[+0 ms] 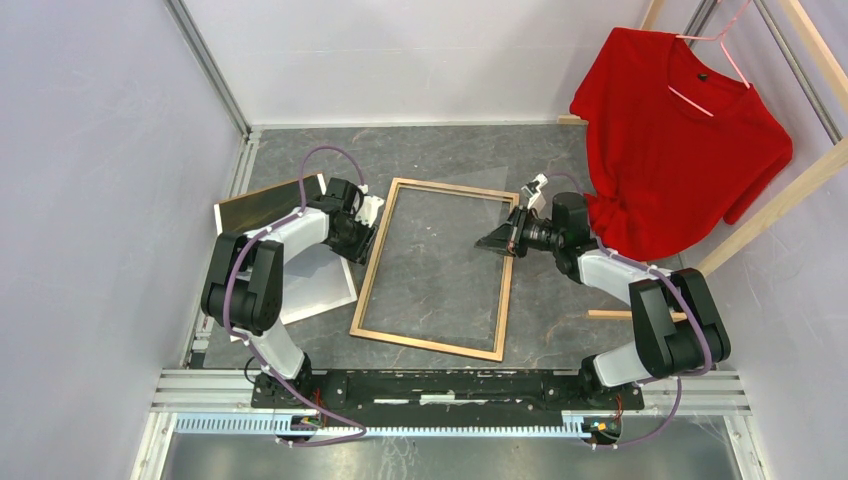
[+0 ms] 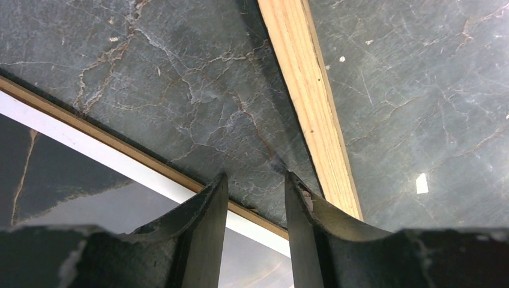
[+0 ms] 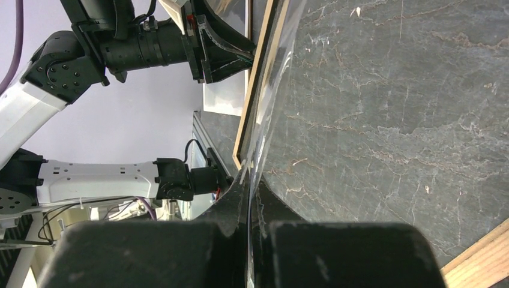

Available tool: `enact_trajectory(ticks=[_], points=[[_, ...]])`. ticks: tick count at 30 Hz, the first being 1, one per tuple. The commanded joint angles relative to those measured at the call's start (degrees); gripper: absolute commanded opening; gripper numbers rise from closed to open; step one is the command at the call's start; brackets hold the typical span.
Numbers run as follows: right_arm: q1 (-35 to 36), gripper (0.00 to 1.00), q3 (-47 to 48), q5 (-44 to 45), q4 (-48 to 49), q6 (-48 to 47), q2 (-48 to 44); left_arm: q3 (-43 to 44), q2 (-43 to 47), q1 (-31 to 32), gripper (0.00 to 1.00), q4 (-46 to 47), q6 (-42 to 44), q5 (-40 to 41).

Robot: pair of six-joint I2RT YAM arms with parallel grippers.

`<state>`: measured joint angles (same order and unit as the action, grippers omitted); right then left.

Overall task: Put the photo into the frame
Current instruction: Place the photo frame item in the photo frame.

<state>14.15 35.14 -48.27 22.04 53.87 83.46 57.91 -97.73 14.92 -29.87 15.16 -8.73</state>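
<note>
The frame [image 1: 377, 255] lies flat mid-table with its light wood back up. My left gripper [image 1: 366, 226] is open and empty, low beside the frame's left rail; that rail [image 2: 312, 114] shows just right of its fingertips [image 2: 255, 177]. The photo [image 1: 318, 278] lies left of the frame, partly under my left arm; its white border [image 2: 114, 157] runs behind the left finger. The photo's face is dark brown at its far end. My right gripper [image 1: 492, 243] is shut on the clear transparent sheet [image 3: 271, 96], held tilted over the frame's right side. The frame's rail [image 3: 257, 72] shows beyond it.
A red shirt [image 1: 680, 140] hangs on a wooden rack [image 1: 770, 205] at the back right. A short wooden strip [image 1: 612, 314] lies by the right arm. White walls and metal posts close in the table [image 1: 440, 270] at the left and back.
</note>
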Motion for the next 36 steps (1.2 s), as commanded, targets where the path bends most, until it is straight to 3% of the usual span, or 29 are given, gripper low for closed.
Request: enact_trajectory(ticks=[1,11,36], points=[[0.53,0.0,3.6,-0.58,-0.35,-3.91,-0.18,0.63,-1.06,0.46,0.47,1.14,0.88,0.49],[3.1,0.0,7.3,0.72,-5.76,-8.28,-0.64,0.69,-1.03,0.55,0.46,1.19,0.93,0.65],[3.2,0.0,5.29,4.76,-10.27,-7.66,3.59,0.19,-0.35,0.64,0.46,1.07,1.26,0.92]])
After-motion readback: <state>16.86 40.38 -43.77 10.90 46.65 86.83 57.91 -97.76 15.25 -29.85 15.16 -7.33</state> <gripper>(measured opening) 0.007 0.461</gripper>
